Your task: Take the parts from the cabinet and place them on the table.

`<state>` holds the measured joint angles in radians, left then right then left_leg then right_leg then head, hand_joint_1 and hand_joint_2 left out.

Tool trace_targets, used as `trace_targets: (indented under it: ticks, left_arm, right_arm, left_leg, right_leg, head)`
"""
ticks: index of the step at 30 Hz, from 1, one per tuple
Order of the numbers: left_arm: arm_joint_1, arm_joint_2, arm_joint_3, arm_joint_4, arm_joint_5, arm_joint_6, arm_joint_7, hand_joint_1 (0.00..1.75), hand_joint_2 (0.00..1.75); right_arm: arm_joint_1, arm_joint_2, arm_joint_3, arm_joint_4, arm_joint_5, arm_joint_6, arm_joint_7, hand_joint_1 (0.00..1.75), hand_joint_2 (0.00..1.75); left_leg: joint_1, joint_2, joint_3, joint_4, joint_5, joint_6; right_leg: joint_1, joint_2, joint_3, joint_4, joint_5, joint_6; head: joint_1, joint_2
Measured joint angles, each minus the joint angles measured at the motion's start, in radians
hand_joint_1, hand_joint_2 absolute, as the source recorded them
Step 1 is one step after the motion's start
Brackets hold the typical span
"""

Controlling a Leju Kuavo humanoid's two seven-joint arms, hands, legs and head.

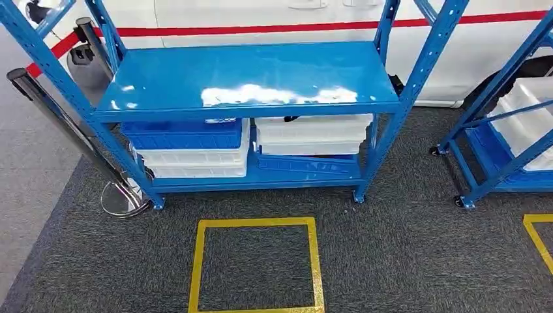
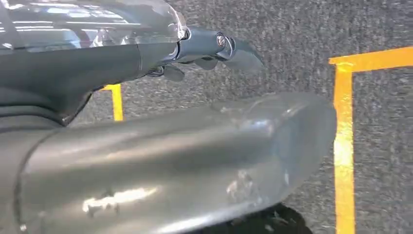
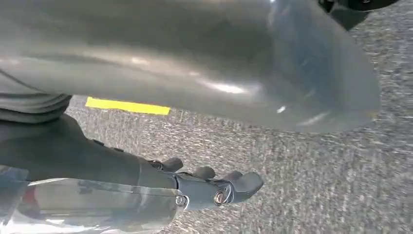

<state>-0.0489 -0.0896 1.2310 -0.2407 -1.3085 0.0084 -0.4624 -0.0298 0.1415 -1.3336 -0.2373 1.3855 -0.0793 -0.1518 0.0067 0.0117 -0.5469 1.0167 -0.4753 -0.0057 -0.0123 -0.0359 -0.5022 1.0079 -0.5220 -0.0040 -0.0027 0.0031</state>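
Observation:
A blue shelf cabinet [image 1: 248, 75] stands ahead of me, its top shelf bare and shiny. On its lower shelf a blue bin [image 1: 182, 134] sits on stacked white bins [image 1: 195, 162] at the left. More white bins [image 1: 312, 134] are stacked at the right, above a flat blue piece [image 1: 303, 164]. What the bins hold is hidden. My left hand [image 2: 209, 48] hangs over the grey carpet, fingers apart and holding nothing. My right hand [image 3: 199, 187] hangs over the carpet in the same way, holding nothing.
A yellow taped square [image 1: 255, 264] marks the carpet before the cabinet. A chrome stanchion post [image 1: 59, 117] with a round base [image 1: 120, 199] stands at the cabinet's left. A second blue rack [image 1: 515, 143] with white bins is at the right. A white vehicle body [image 1: 293, 19] is behind, with a red barrier belt in front of it.

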Motion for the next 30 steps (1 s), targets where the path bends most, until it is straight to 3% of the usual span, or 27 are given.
trace_targets:
  ticks: [3,5,6,8,9,10,12,13,14,16,18,19,21,23,24,25,26,27,29,30]
  left_arm:
    - [0.007,0.0,0.0,0.0,0.0,0.0,0.0,0.0,0.0]
    - [0.008,-0.001,0.0,0.0,0.0,0.0,0.0,0.0,0.0]
    - [0.007,-0.001,0.0,0.0,0.0,0.0,0.0,0.0,0.0]
    - [0.006,-0.001,0.0,0.0,0.0,0.0,0.0,0.0,0.0]
    - [0.007,-0.001,0.0,0.0,0.0,0.0,0.0,0.0,0.0]
    - [0.008,-0.001,0.0,0.0,0.0,0.0,0.0,0.0,0.0]
    - [0.01,-0.001,0.0,0.0,0.0,0.0,0.0,0.0,0.0]
    - [0.01,-0.002,0.0,0.0,0.0,0.0,0.0,0.0,0.0]
    - [0.014,-0.004,0.001,0.0,0.0,0.0,0.0,0.0,0.0]
    - [0.007,-0.007,0.001,0.0,0.0,0.001,0.004,0.0,0.0]
    - [0.007,-0.007,0.001,0.0,-0.001,0.005,0.007,0.0,0.0]
    - [0.005,-0.007,0.001,0.0,-0.001,0.008,0.009,0.0,0.0]
    - [0.002,-0.009,0.0,0.0,-0.002,0.014,0.011,0.0,0.0]
    - [0.004,-0.009,0.001,0.0,-0.002,0.021,0.019,0.0,0.0]
    - [0.004,-0.009,0.001,0.0,-0.002,0.023,0.02,0.0,0.0]
    - [0.005,-0.009,0.001,0.0,-0.002,0.027,0.023,0.0,0.0]
    - [0.005,-0.009,0.001,0.0,-0.003,0.031,0.026,0.0,0.0]
    - [0.005,-0.009,0.001,0.0,-0.004,0.033,0.028,0.0,0.0]
    - [0.005,-0.009,0.001,0.0,-0.005,0.034,0.03,0.0,0.0]
    - [0.006,-0.009,0.001,0.0,-0.005,0.034,0.031,0.0,0.0]
  right_arm:
    - [-0.004,0.0,0.0,0.0,0.0,0.0,-0.001,0.0,0.0]
    - [-0.005,0.0,-0.001,0.0,0.0,0.0,-0.002,0.0,0.0]
    - [-0.004,0.0,-0.001,0.0,0.0,0.0,-0.002,0.0,0.0]
    - [-0.004,0.0,-0.001,0.0,0.0,0.0,-0.002,0.0,0.0]
    - [-0.003,0.0,-0.001,0.0,0.0,0.0,-0.002,0.0,0.0]
    - [0.0,0.0,-0.002,0.0,0.0,0.0,-0.002,0.0,0.0]
    - [0.006,0.0,-0.002,0.0,0.0,0.0,-0.002,0.0,0.0]
    - [0.009,-0.001,-0.002,0.0,0.0,0.0,-0.002,0.0,0.0]
    - [0.017,-0.002,-0.004,0.0,0.0,0.001,-0.001,0.0,0.0]
    - [0.012,-0.003,-0.006,0.0,0.0,0.006,0.001,0.0,0.0]
    - [0.011,-0.003,-0.006,0.0,0.0,0.011,0.002,0.0,0.0]
    - [0.011,-0.003,-0.006,0.0,0.0,0.013,0.002,0.0,0.0]
    - [0.01,-0.003,-0.006,-0.001,0.0,0.013,0.002,0.0,0.0]
    - [0.007,-0.003,-0.006,-0.001,0.0,0.014,0.002,0.0,0.0]
    - [0.007,-0.003,-0.007,-0.001,0.001,0.014,0.002,0.0,0.0]
    - [0.007,-0.003,-0.007,-0.001,0.001,0.015,0.003,0.0,0.0]
    - [0.007,-0.003,-0.008,-0.001,0.001,0.016,0.004,0.0,0.0]
    - [0.007,-0.002,-0.008,-0.001,0.002,0.017,0.004,0.0,0.0]
    - [0.006,-0.002,-0.008,-0.001,0.002,0.017,0.004,0.0,0.0]
    - [0.005,-0.002,-0.008,-0.001,0.002,0.018,0.004,0.0,0.0]
  left_leg:
    - [0.0,-0.005,0.007,-0.011,-0.008,0.024]
    - [0.004,-0.009,0.043,-0.025,-0.006,0.035]
    - [0.004,-0.009,0.048,-0.026,-0.011,0.042]
    - [0.002,-0.012,0.058,-0.026,-0.025,0.045]
    - [0.001,-0.015,0.066,-0.026,-0.033,0.044]
    - [0.001,-0.019,0.079,-0.026,-0.042,0.043]
    - [0.001,-0.027,0.112,-0.026,-0.065,0.039]
    - [0.001,-0.03,0.13,-0.026,-0.079,0.035]
    - [0.001,-0.031,0.134,-0.028,-0.093,0.032]
    - [-0.002,-0.034,0.141,-0.029,-0.109,0.016]
    - [-0.002,-0.033,0.16,-0.03,-0.098,0.005]
    - [-0.003,-0.033,0.15,-0.008,-0.087,0.0]
    - [0.001,-0.021,0.076,0.13,-0.071,-0.01]
    - [0.005,-0.02,-0.009,0.24,-0.135,-0.021]
    - [0.006,-0.02,-0.043,0.271,-0.186,-0.025]
    - [0.007,-0.019,-0.067,0.279,-0.214,-0.025]
    - [0.007,-0.018,-0.076,0.256,-0.201,-0.024]
    - [0.007,-0.018,-0.069,0.207,-0.151,-0.023]
    - [0.007,-0.015,-0.027,0.044,0.003,-0.017]
    - [0.004,-0.012,-0.026,0.008,0.026,-0.01]
  right_leg:
    - [-0.001,-0.001,0.014,0.006,0.011,0.024]
    - [-0.005,0.018,0.003,0.049,0.0,0.028]
    - [-0.006,0.027,-0.037,0.112,-0.021,0.032]
    - [-0.005,0.032,-0.138,0.252,-0.077,0.036]
    - [-0.006,0.032,-0.178,0.295,-0.095,0.036]
    - [-0.006,0.032,-0.199,0.299,-0.089,0.036]
    - [-0.005,0.032,-0.187,0.201,-0.024,0.03]
    - [-0.004,0.033,-0.167,0.122,0.033,0.021]
    - [0.0,0.034,-0.161,0.047,0.127,0.013]
    - [0.009,0.036,-0.162,0.043,0.109,0.006]
    - [0.009,0.035,-0.151,0.036,0.108,-0.009]
    - [0.004,0.037,-0.135,0.026,0.106,-0.014]
    - [0.0,0.031,-0.104,0.004,0.097,-0.027]
    - [0.0,0.032,-0.085,-0.001,0.083,-0.031]
    - [0.0,0.032,-0.075,-0.001,0.074,-0.03]
    - [0.0,0.033,-0.063,-0.001,0.065,-0.03]
    - [0.0,0.033,-0.051,-0.001,0.057,-0.028]
    - [0.0,0.033,-0.039,-0.001,0.049,-0.026]
    - [0.0,0.033,-0.016,-0.001,0.034,-0.02]
    - [0.003,0.033,-0.011,0.004,0.028,-0.014]
  head:
    - [0.001,0.0]
    - [0.006,0.0]
    - [0.007,0.0]
    - [0.011,0.0]
    - [0.011,0.0]
    - [0.011,0.0]
    - [0.013,0.0]
    - [0.013,0.0]
    - [0.016,0.0]
    - [0.012,0.0]
    - [0.012,0.0]
    - [0.011,0.0]
    - [0.007,0.0]
    - [0.008,0.0]
    - [0.007,0.0]
    - [0.007,0.0]
    - [0.007,0.0]
    - [0.008,0.0]
    - [0.007,0.0]
    - [0.008,0.0]
